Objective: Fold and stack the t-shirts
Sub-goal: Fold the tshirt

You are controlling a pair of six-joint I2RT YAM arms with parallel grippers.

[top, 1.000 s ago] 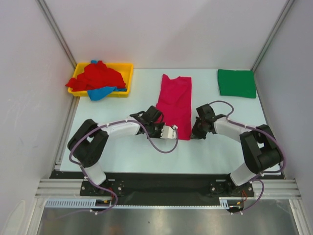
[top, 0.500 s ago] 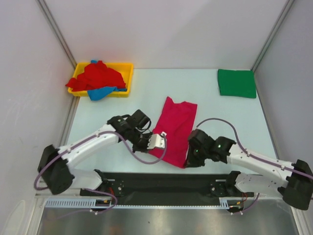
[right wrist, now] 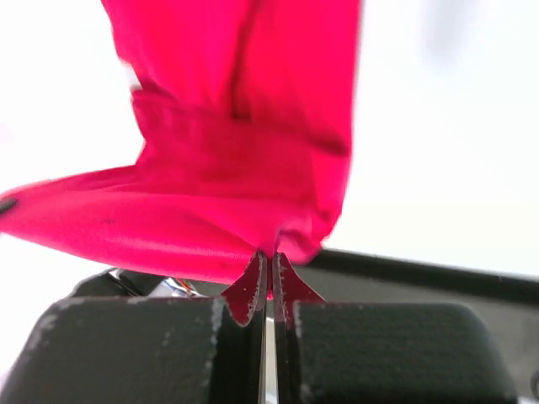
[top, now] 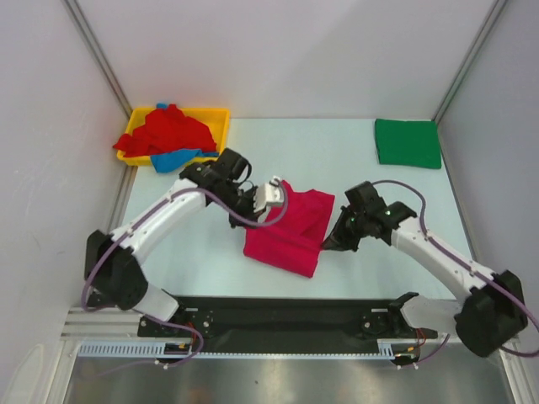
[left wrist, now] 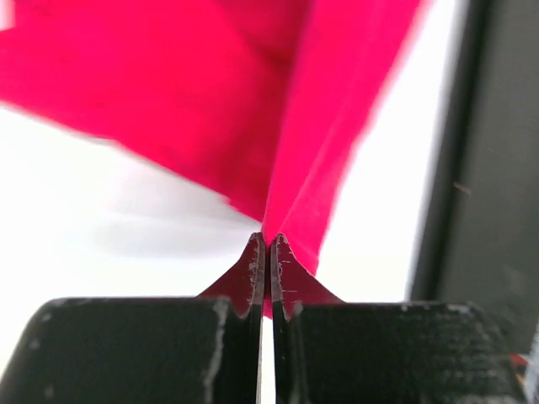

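Top external: magenta-pink t-shirt (top: 290, 231) sags, half-doubled, between left gripper (top: 278, 190) and right gripper (top: 328, 243), its lower part on the table (top: 379, 194).
Pincers: each clamped tight on a thin edge of the shirt.
Handling: light, limp, drapes freely; probably best held by corners and kept taut.
Axis: held edge slants from the left pincer toward the right one, nearer the bases; the shirt's own long axis is unclear.

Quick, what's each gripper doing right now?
Left gripper: shut on the magenta-pink cloth t-shirt.
Right gripper: shut on the same t-shirt.
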